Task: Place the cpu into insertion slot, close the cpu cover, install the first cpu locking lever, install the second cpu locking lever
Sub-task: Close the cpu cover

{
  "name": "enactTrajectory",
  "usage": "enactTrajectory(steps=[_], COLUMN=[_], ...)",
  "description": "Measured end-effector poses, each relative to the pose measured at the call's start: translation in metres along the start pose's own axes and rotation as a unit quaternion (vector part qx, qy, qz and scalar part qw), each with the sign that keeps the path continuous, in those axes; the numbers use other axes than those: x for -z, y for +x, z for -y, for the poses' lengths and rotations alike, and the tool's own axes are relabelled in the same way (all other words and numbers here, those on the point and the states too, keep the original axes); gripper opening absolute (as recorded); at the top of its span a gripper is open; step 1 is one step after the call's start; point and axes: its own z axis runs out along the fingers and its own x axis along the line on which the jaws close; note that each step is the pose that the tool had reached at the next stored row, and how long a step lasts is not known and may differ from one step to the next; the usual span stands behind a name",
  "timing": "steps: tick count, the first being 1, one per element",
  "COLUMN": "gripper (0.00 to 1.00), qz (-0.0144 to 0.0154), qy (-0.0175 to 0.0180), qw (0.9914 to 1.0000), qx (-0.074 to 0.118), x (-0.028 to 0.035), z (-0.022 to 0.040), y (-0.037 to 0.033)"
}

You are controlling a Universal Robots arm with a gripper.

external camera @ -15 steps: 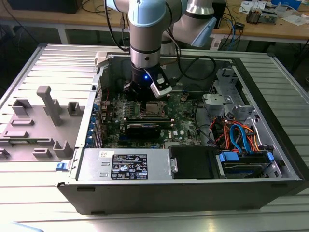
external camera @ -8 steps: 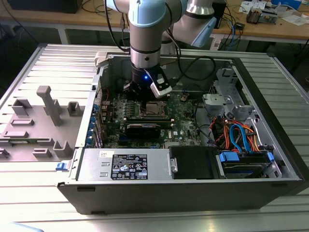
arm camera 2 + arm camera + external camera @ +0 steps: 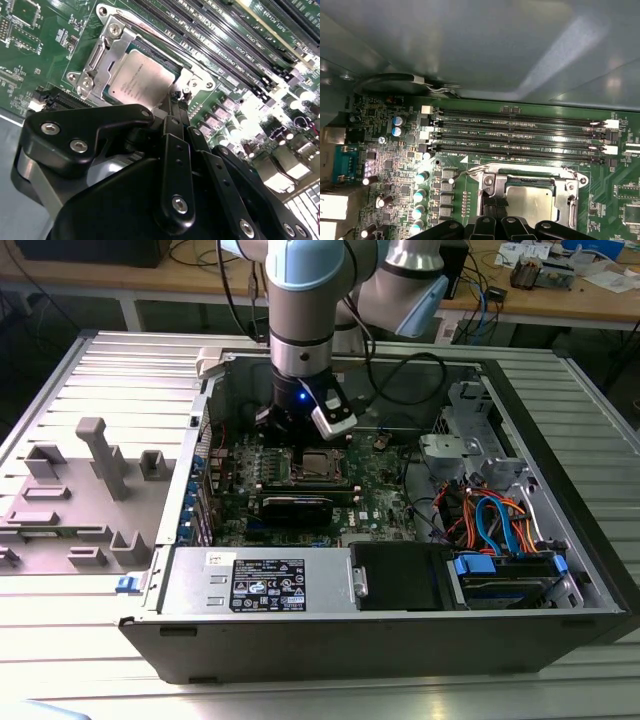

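arm (image 3: 300,310) upright — hand (image 3: 178,102) at cpu cover (image 3: 100,62)

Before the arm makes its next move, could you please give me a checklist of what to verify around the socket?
1. The cpu sits in the slot: ok.
2. The cover lies flat around the cpu: ok.
3. The levers are latched: cannot tell.
4. The gripper is at the cover's edge: ok.
5. The memory slots are apart from the gripper: ok.
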Motion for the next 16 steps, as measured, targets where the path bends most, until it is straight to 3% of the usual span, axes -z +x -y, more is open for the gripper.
enactTrajectory(steps=[8, 13, 16], gripper=[0.11, 0.11, 0.11], qz=[0.0, 0.0001, 0.0001], qy=[-0.0001, -0.0005, -0.0006], qw=[1.0, 1.0, 1.0], qx=[0.0, 0.0, 0.0], x=[0.0171, 0.0173, 0.0172], z=[-0.0002, -0.0001, 0.0009], y=[-0.0002, -0.0008, -0.0091])
